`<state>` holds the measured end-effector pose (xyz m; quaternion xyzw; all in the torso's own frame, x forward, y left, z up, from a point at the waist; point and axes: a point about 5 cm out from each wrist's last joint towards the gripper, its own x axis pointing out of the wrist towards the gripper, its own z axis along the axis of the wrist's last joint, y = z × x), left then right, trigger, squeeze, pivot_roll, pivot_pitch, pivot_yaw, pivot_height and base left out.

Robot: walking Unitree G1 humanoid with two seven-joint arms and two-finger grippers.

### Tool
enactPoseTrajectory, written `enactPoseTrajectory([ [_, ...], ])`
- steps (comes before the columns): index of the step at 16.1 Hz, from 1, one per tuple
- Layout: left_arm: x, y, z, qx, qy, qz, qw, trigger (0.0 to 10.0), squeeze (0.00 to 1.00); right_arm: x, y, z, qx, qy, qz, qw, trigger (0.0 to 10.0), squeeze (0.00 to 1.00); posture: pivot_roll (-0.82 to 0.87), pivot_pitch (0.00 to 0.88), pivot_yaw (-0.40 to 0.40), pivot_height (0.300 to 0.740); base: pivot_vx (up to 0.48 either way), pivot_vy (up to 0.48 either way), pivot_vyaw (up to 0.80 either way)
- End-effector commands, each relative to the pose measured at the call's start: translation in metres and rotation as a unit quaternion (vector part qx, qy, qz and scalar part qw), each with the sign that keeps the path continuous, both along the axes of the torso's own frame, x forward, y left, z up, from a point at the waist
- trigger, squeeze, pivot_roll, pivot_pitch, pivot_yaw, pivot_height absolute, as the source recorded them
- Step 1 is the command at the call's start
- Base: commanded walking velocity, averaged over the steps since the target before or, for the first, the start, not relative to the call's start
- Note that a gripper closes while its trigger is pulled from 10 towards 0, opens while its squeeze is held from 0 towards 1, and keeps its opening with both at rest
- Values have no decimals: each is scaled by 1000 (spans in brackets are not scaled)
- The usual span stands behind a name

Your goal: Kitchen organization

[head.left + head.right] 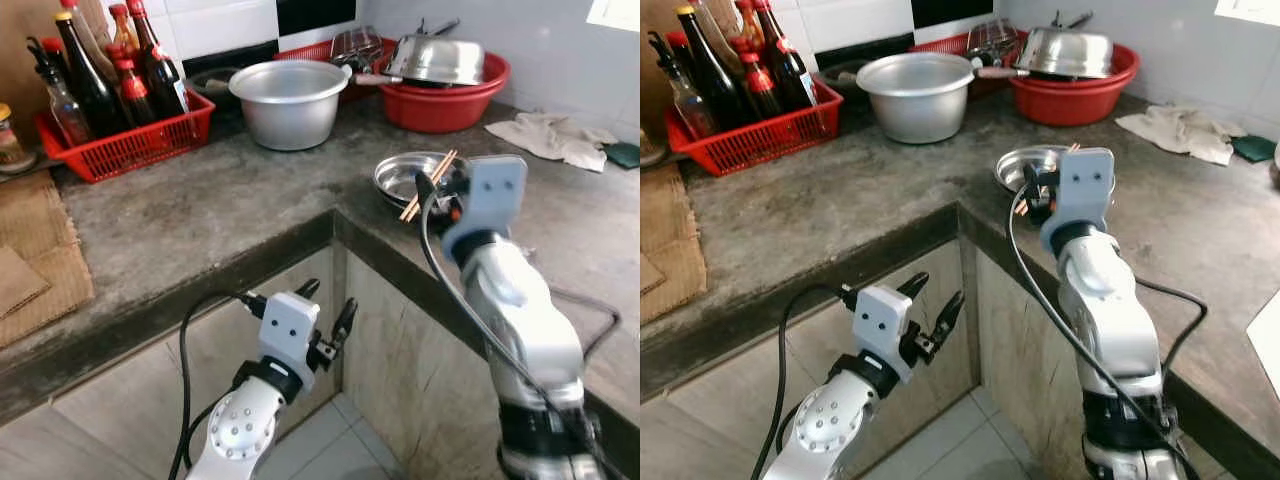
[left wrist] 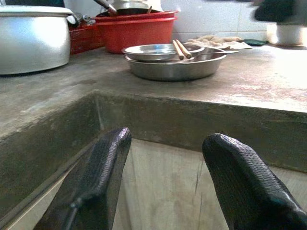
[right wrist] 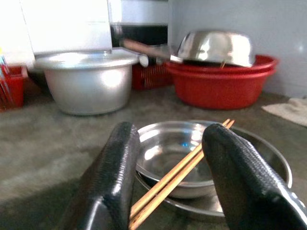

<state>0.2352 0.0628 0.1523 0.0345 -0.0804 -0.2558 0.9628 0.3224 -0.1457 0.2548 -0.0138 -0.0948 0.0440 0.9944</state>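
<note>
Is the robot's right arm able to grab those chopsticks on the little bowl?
Probably yes. The right gripper hangs just before the chopsticks, fingers open, nothing between them. The sticks lie loose across the small steel bowl, so they might roll.

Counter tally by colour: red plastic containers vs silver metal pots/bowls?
Red plastic: 4 (bottle crate, two stacked basins, rear basket)
Silver metal: 4 (pot, upturned bowl, small bowl, dish under it)
Total: 8
</note>
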Motion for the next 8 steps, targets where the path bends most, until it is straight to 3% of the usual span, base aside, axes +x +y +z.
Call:
enactPoseTrajectory([
  [1,0,-1,1,5,-2,2,1000,10000,0,8,3,-2,-11,25,7,1000,10000,1000,89,94,-1,740,0,0,0],
  [3,-3,-2,0,5,-1,1,1000,10000,0,29,3,14,-19,39,-9,999,10000,1000,97,96,-11,740,0,0,0],
  [5,-5,-2,-1,5,2,3,1000,10000,0,45,-3,22,-27,74,-53,995,10000,0,103,97,-16,740,0,0,0],
  [8,-7,-2,-2,5,4,5,1000,10000,0,59,-2,25,-42,108,-74,991,10000,0,102,98,-16,740,0,0,0],
])
